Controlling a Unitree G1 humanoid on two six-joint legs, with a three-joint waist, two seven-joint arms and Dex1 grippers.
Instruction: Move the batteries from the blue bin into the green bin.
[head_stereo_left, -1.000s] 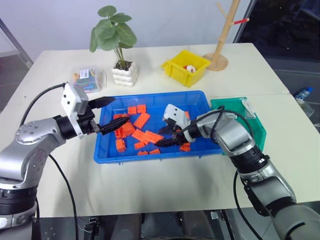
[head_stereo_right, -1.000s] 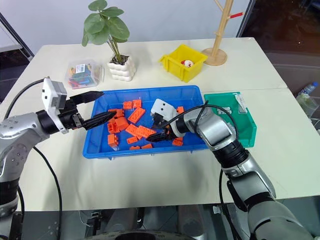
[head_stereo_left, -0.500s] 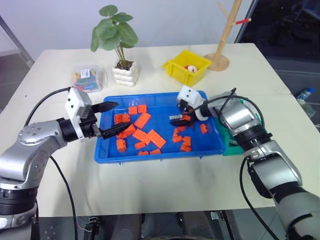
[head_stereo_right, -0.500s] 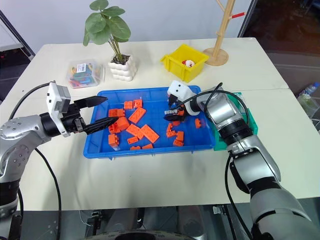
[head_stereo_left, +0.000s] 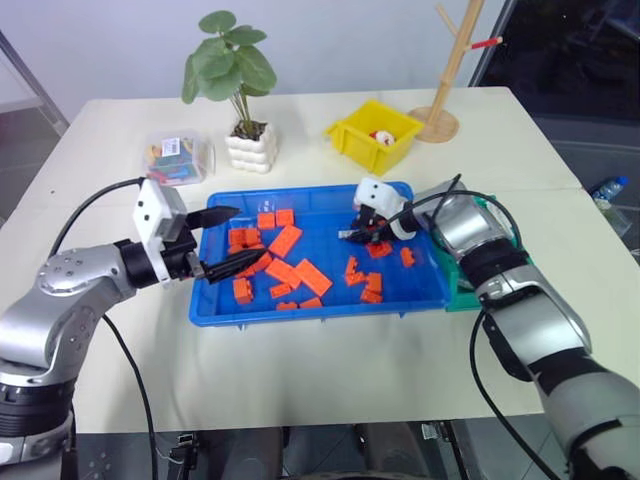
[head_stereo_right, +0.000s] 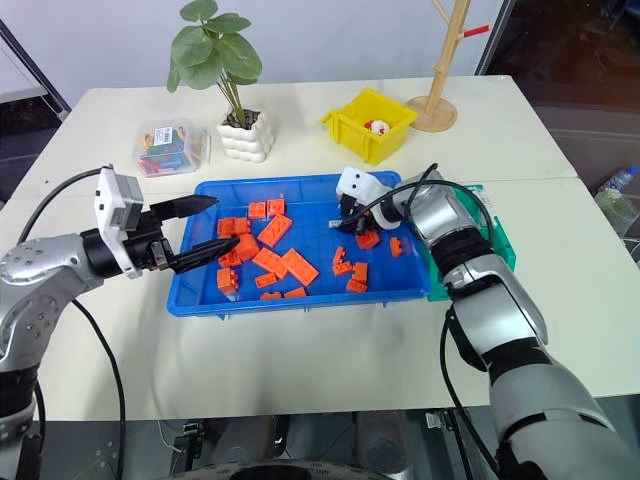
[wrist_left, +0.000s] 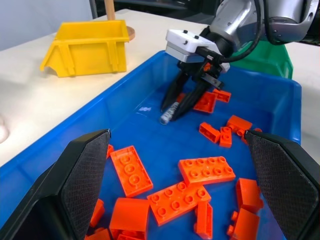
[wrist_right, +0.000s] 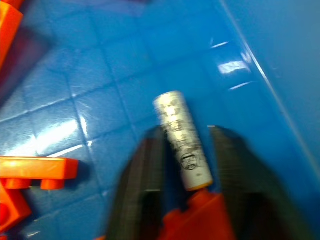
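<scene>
1. Over the far right part of the large shallow bright blue plastic tray (head_stereo_left: 215, 305), the right claw (wrist_left: 176, 106) is pointing down with its two black fingers closing around a small silver-grey cylindrical battery (wrist_right: 181, 139).
2. That battery is sticking out past the fingertips, its free end lying on the tray's blue floor, close to the far wall.
3. Around it, orange toy bricks (head_stereo_left: 292, 272) are lying scattered across the tray floor, most of them in the left and middle parts, with a few beside the right claw.
4. Beyond the tray's right end, the smaller dark green plastic bin (head_stereo_right: 497, 250) is sitting on the pale worktop (head_stereo_left: 330, 360), largely hidden behind the right arm.
5. At the tray's left end, the left claw (head_stereo_left: 232, 238) is hovering level over the rim with its fingers spread wide apart and nothing between them.
6. Farther back on the worktop, a small yellow plastic bin (head_stereo_left: 372, 134), a potted green plant in a white pot (head_stereo_left: 240, 100) and a clear plastic box of coloured items (head_stereo_left: 176, 159) are standing.
</scene>
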